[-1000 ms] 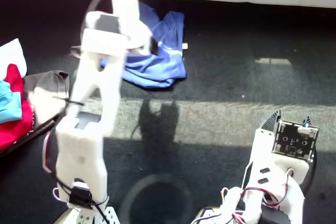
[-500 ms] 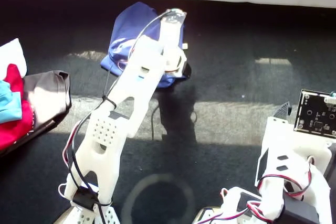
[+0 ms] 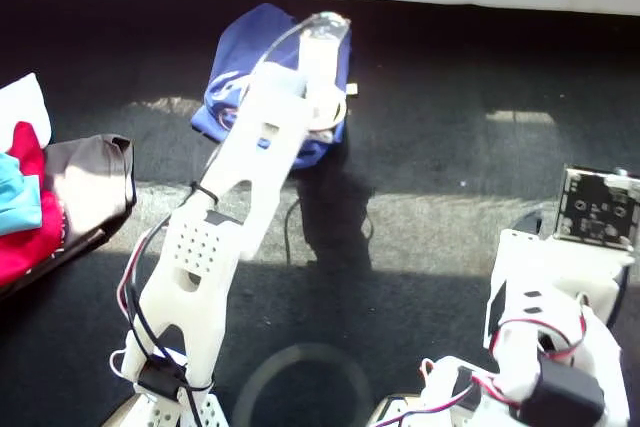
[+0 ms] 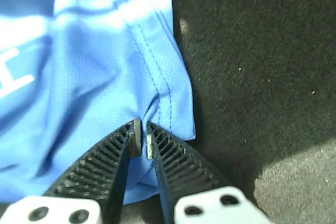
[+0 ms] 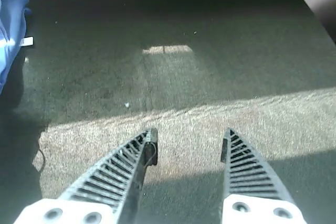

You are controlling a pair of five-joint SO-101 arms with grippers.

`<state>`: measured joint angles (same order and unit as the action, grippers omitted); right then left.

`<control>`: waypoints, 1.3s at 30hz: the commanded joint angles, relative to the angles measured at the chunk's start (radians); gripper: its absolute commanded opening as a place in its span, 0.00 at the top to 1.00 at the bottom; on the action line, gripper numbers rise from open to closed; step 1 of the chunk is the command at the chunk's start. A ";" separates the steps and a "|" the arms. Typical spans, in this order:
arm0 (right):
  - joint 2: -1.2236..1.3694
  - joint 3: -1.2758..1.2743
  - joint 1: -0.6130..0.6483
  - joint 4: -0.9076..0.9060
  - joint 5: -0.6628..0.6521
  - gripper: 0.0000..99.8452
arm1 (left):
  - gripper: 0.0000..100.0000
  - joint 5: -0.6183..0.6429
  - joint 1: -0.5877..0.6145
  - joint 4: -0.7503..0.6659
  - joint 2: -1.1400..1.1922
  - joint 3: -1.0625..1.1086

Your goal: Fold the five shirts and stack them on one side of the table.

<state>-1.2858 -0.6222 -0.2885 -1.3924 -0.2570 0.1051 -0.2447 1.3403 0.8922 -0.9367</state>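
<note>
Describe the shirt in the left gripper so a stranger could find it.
On the dark table, look to the far side, left of centre: a bunched blue shirt, its hem pinched in the left gripper. It alone is blue and lies apart from the white, red, teal and grey heap at the table's left edge.

left hand [image 4: 140, 137] swung down onto blue shirt [image 3: 240, 77], shirt not yet folded; right arm [image 3: 555, 287] shifted

Hard sunlight bands across table [image 3: 450, 237]; deep shadows between.
</note>
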 commanded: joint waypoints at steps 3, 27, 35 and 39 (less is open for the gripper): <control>0.010 -0.154 -0.010 0.114 0.009 0.80 | 0.99 -0.005 0.073 0.290 -0.142 -0.225; 0.010 -0.381 -0.007 0.334 0.009 0.80 | 0.99 -0.123 0.113 0.428 -0.944 0.196; 0.010 -0.381 -0.007 0.334 0.009 0.80 | 0.99 -0.276 0.160 0.425 -1.063 0.479; 0.010 -0.386 -0.007 0.334 0.009 0.80 | 0.99 -0.282 0.275 0.299 -1.027 0.638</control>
<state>-1.2812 -1.0134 -0.2885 -1.0764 -0.2570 -0.1665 -0.0499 1.7192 -0.1358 -0.3782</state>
